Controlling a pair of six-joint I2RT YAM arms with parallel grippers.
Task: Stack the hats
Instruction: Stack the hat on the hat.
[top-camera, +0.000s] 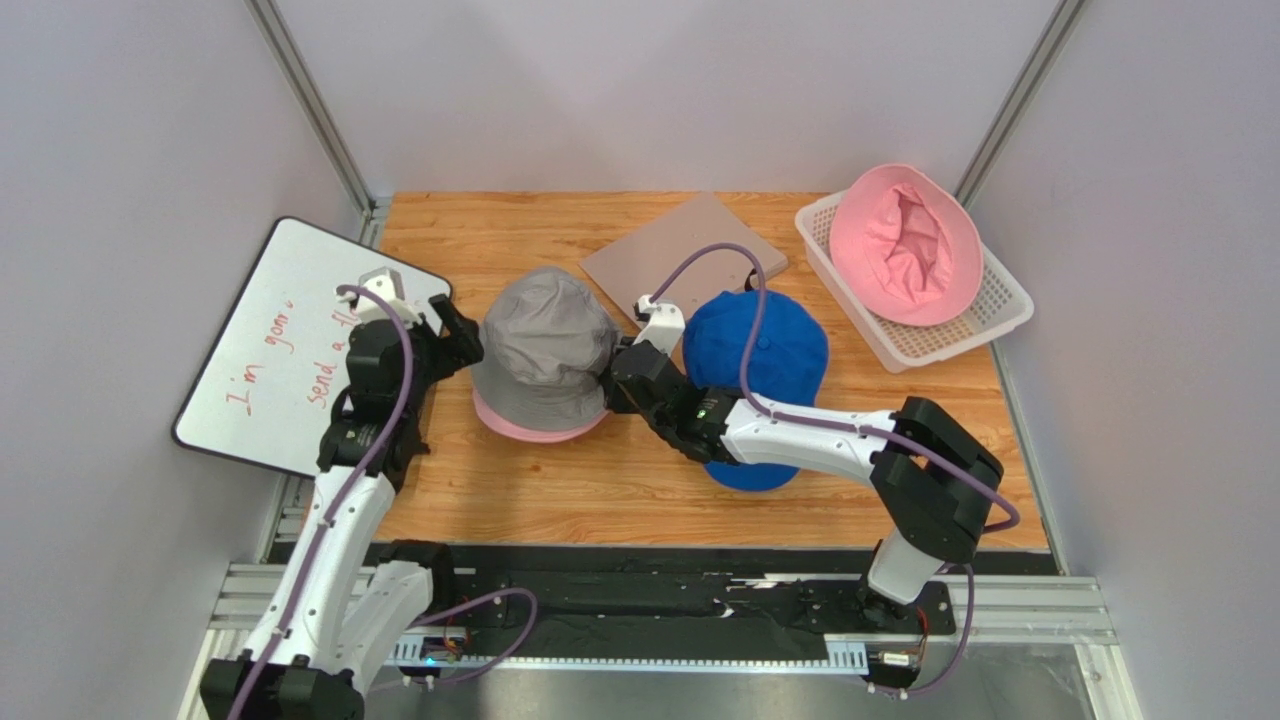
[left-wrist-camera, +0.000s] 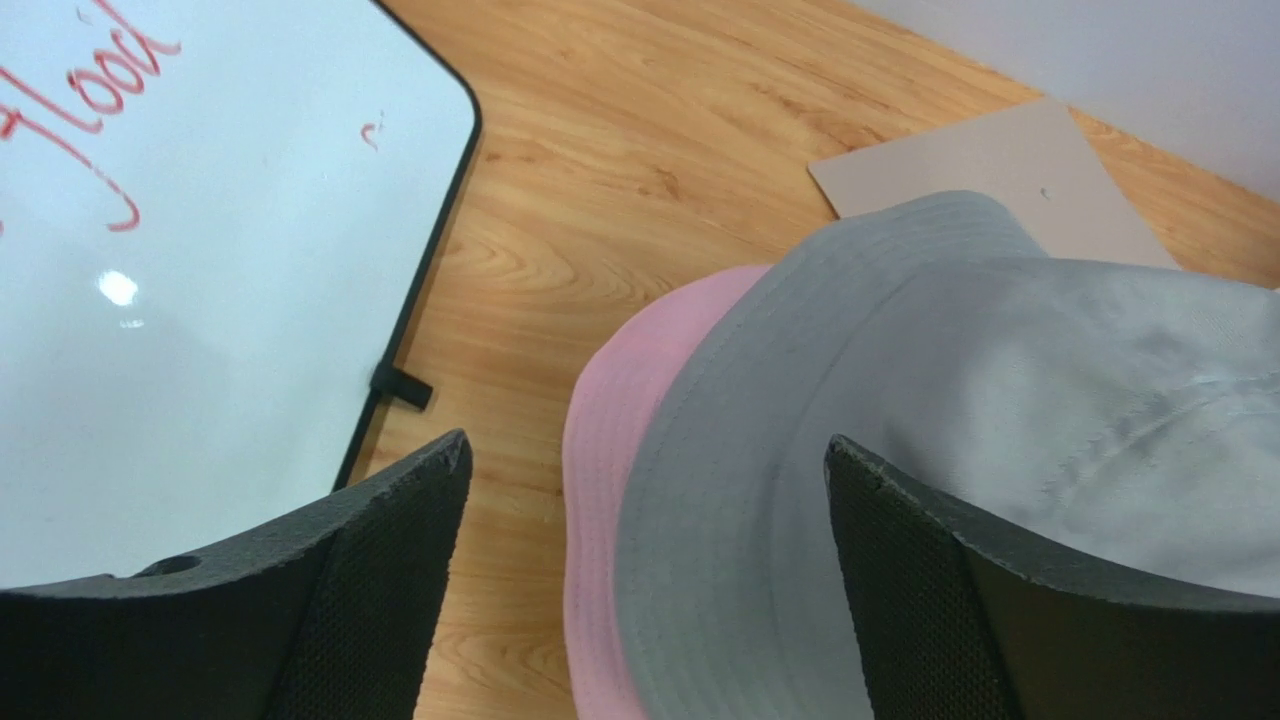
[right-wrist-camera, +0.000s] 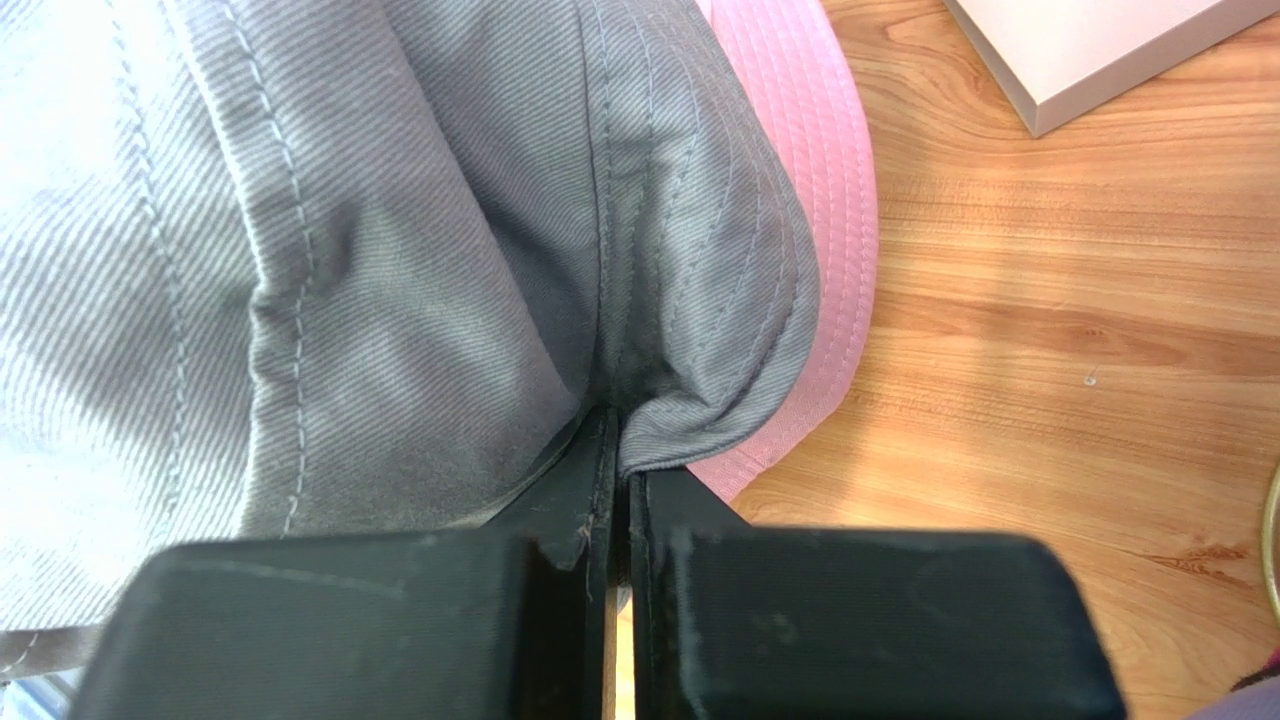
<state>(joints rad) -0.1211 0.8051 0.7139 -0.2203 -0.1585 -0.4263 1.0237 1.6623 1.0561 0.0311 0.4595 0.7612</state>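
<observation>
Grey bucket hat (top-camera: 544, 348): we see it on a pink hat (top-camera: 529, 426).
Right hand (right-wrist-camera: 621, 458): clamped on its brim.
Left hand (left-wrist-camera: 639, 495): apart, alongside.

Grey hat (left-wrist-camera: 992, 390) over pink hat (left-wrist-camera: 595, 518), whiteboard (left-wrist-camera: 181, 300), pincer (left-wrist-camera: 643, 447) spread

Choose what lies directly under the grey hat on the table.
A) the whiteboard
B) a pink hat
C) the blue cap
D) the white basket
B: a pink hat shows its brim from beneath the grey hat, while the blue cap lies beside them on the wood.
</observation>
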